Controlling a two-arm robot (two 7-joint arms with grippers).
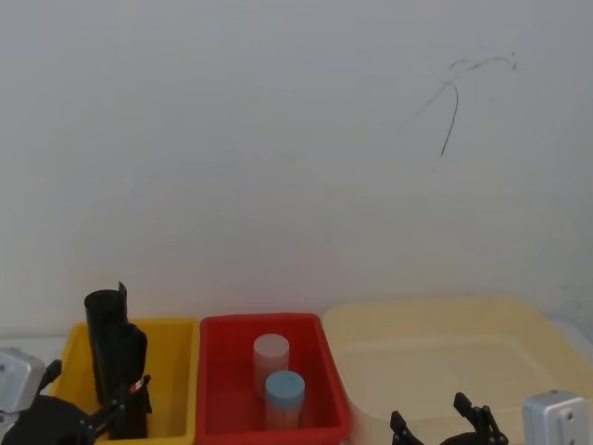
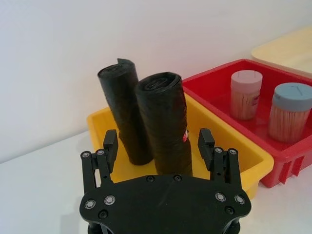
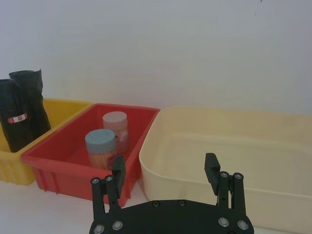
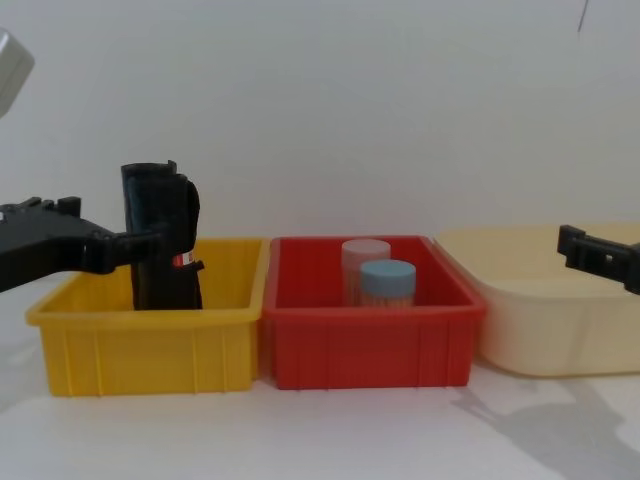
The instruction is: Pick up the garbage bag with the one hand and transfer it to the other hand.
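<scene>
While left gripper (image 2: 158,136) gapes around garbage bag (image 2: 165,124), plain roll (image 2: 123,105) just behind, right gripper (image 3: 165,162) spread, empty.

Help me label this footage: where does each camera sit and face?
Head view: high, facing forward and down at the yellow bin, red bin and cream tub; left pincer and right pincer at the lower corners.
Chest view: lower, seeing the bins side-on; pincers enter from both edges.
Left wrist view: behind the open left pincer, facing the garbage bag in the yellow bin.
Right wrist view: behind the open right pincer, facing the cream tub.
Shared: both wrist views show the red bin's blue-lidded jar.
</scene>
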